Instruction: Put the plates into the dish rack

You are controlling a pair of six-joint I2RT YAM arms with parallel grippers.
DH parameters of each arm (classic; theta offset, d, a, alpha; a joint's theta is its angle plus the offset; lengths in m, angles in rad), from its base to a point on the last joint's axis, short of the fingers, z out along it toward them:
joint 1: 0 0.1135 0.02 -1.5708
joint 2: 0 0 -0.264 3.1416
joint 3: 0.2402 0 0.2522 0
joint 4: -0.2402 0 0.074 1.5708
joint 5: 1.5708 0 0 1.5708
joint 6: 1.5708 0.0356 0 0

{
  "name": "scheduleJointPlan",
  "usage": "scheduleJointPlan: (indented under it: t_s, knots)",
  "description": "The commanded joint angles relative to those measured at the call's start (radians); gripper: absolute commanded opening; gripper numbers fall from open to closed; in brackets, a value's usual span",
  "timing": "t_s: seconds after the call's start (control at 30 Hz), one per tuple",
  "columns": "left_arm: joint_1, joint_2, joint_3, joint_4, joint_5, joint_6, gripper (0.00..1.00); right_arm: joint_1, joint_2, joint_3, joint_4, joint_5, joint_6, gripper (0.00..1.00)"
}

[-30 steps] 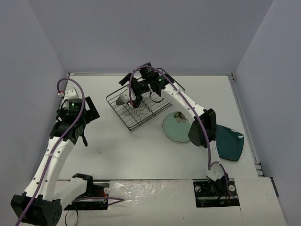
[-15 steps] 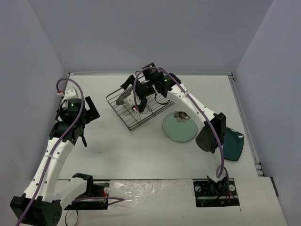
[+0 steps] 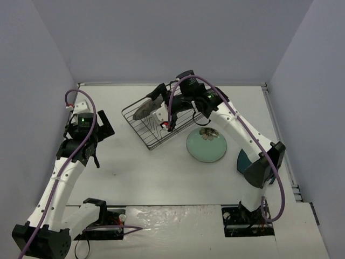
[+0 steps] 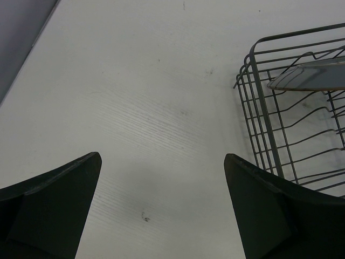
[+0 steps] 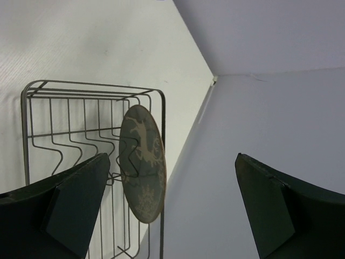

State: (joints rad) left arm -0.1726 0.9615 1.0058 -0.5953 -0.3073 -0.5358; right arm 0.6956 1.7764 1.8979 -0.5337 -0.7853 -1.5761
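Dish rack: a black wire basket [image 3: 161,125], rectangular, with wavy wire dividers along its floor.
Rack position: the far half of the white worktop [image 3: 161,178], about midway between the left and right edges.
Rack axis: the long sides run on a slant from near-left to far-right.
Mint-green plate: a round plate [image 3: 206,148] lying flat just beside the rack's near-right long side. I cannot tell whether it touches the wire. Its small floral mark sits on the part of the plate toward the far edge.
Grey plate: a round plate [image 5: 143,162] with white deer. It stands on edge inside the rack at the left end, between dividers, leaning a little. Its flat faces lie along the rack's long axis.
Teal plate: only a dark sliver [image 3: 242,160] shows near the right edge, behind the right arm's elbow.
Right arm: it rises from the near edge to an elbow by the right edge, then reaches far-left past the mint-green plate to the rack.
Right gripper: it [image 5: 172,159] is spread wide and grasps nothing, with the grey plate beyond its fingers.
Left arm: it runs up along the left edge and is folded at the wrist.
Left gripper: it [image 4: 161,159] is spread apart over bare worktop left of the rack and holds nothing.
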Motion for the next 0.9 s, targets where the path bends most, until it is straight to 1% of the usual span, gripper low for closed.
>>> scheduleJointPlan:
  t_s: [0.0,0.03,0.07,0.13,0.17,0.2,0.23,0.27,0.3,0.33,0.37,0.4,0.47,0.5,0.63,0.73,0.77,0.83,0.87]
  knots:
    - [0.001,-0.004,0.045,0.029,0.007,-0.012,0.97,0.008,-0.133,-0.024,0.129,-0.013,0.158,1.0]
    - [0.001,-0.004,0.046,0.027,0.008,-0.012,0.97,0.008,-0.155,-0.042,0.163,-0.003,0.256,1.0]
    - [0.001,-0.007,0.045,0.026,0.008,-0.012,0.97,0.008,-0.185,-0.094,0.203,0.017,0.319,1.0]
    - [0.001,-0.011,0.043,0.026,0.007,-0.013,0.97,0.008,-0.265,-0.168,0.371,0.053,0.493,1.0]
    - [0.001,-0.013,0.041,0.025,0.007,-0.015,0.97,0.008,-0.306,-0.23,0.502,0.108,0.592,1.0]
    - [0.001,-0.015,0.039,0.023,0.007,-0.018,0.97,0.008,-0.347,-0.313,0.672,0.199,0.702,1.0]
    - [0.001,-0.021,0.037,0.023,0.008,-0.019,0.97,0.008,-0.383,-0.334,0.723,0.264,0.834,1.0]
    - [0.001,-0.021,0.037,0.026,0.013,-0.02,0.97,0.008,-0.389,-0.336,0.748,0.322,0.837,1.0]
    - [0.0,-0.023,0.037,0.03,0.02,-0.02,0.97,-0.001,-0.387,-0.319,0.752,0.417,0.99,1.0]
    - [-0.001,-0.024,0.037,0.033,0.026,-0.021,0.97,-0.004,-0.383,-0.304,0.752,0.511,1.045,1.0]
    - [-0.001,-0.023,0.037,0.038,0.04,-0.02,0.97,-0.007,-0.369,-0.277,0.722,0.628,1.152,1.0]
    - [-0.001,-0.021,0.036,0.044,0.059,-0.018,0.97,-0.013,-0.35,-0.245,0.675,0.753,1.306,1.0]
    - [-0.001,-0.015,0.034,0.061,0.088,-0.015,0.97,-0.046,-0.309,-0.182,0.572,0.923,1.462,1.0]
    - [-0.002,-0.011,0.03,0.072,0.114,-0.014,0.97,-0.07,-0.298,-0.18,0.557,0.97,1.506,1.0]
    - [-0.023,0.015,0.015,0.143,0.214,-0.003,0.97,-0.187,-0.316,-0.219,0.45,1.011,1.749,1.0]
    - [-0.089,0.049,0.014,0.172,0.213,0.01,0.97,-0.323,-0.377,-0.33,0.412,1.037,1.851,1.0]
    - [-0.103,0.062,0.017,0.174,0.207,0.015,0.97,-0.347,-0.405,-0.356,0.409,1.036,1.876,1.0]
    - [-0.141,0.086,0.02,0.18,0.2,0.022,0.97,-0.42,-0.462,-0.431,0.383,1.007,1.931,1.0]
    - [-0.16,0.091,0.02,0.185,0.201,0.023,0.97,-0.455,-0.482,-0.476,0.368,0.966,1.944,1.0]
